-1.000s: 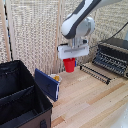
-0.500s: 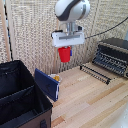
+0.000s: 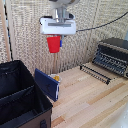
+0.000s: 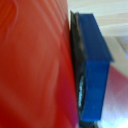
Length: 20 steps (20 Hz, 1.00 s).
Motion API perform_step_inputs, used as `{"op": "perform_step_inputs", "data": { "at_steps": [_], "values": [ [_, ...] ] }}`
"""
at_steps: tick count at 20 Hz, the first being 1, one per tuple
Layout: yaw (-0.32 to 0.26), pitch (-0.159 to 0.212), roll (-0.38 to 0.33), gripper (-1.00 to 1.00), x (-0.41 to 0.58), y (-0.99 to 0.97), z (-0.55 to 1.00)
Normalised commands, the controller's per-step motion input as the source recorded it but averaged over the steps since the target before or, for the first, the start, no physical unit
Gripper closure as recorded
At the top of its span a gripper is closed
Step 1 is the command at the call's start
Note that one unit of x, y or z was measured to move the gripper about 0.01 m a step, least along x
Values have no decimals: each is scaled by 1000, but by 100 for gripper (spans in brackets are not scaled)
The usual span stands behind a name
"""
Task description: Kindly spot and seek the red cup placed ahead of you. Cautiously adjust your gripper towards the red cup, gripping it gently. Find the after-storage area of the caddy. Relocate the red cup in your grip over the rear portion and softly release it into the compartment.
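Note:
The red cup (image 3: 53, 43) hangs in the air, held by my white gripper (image 3: 55, 40), which is shut on it high above the wooden table. In the wrist view the red cup (image 4: 35, 65) fills most of the picture, with one blue-tipped finger (image 4: 95, 70) pressed against its side. The black caddy (image 3: 22, 100) stands at the exterior view's lower left, open at the top, with a divider across it. The cup is up and to the exterior view's right of the caddy, not over it.
A blue flat box (image 3: 47, 84) leans beside the caddy with a yellow-orange object (image 3: 56, 78) behind it. A black toaster oven (image 3: 113, 56) and a dark wire rack (image 3: 95, 73) are at the exterior view's right. A woven screen stands behind.
The gripper has carried the red cup upward and toward the exterior view's left, closer to the caddy side.

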Motion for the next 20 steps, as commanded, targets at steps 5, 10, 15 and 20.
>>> {"op": "perform_step_inputs", "data": {
  "at_steps": [5, 10, 15, 20],
  "values": [
    [0, 2, -5, 100, 0, 942, 377],
    [0, -18, -24, 100, 17, 943, 236],
    [0, -94, -55, 100, 78, 883, 33],
    [0, -157, -68, 100, 62, 843, -125]
  ]
}}
